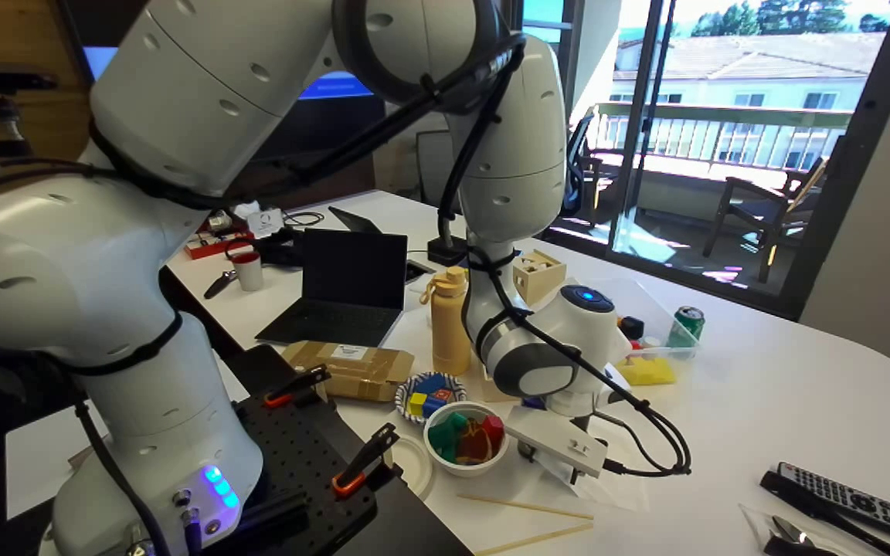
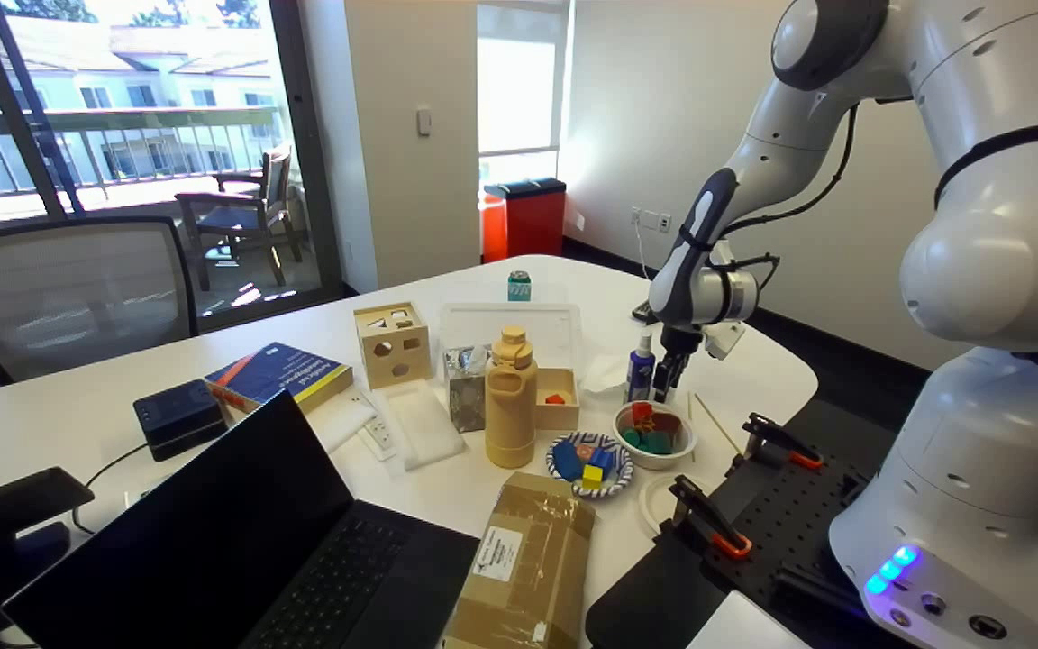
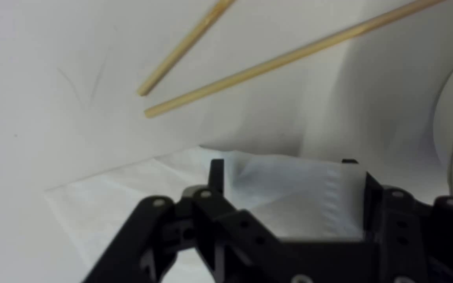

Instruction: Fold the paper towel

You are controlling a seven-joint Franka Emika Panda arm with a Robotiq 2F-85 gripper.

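The paper towel (image 3: 73,208) is a thin white sheet on the white table. In the wrist view its upper edge is raised and creased between my fingers. In an exterior view it shows partly behind the gripper (image 1: 619,483), and it also shows as a pale sheet (image 2: 605,371) behind a spray bottle. My gripper (image 3: 288,175) is open, pointing down at the towel's edge, with wide room between the fingers. The left finger stands over the towel. The towel's edge covers part of the right finger, whose tip shows past it. The gripper also shows in both exterior views (image 1: 552,463) (image 2: 666,383).
Two wooden sticks (image 3: 277,63) lie just beyond the towel's edge. A white bowl (image 1: 445,462) with coloured pieces stands close beside the gripper. A blue spray bottle (image 2: 639,371), a tan bottle (image 2: 511,415) and a patterned bowl (image 2: 589,491) stand nearby. A remote (image 1: 862,498) lies further off.
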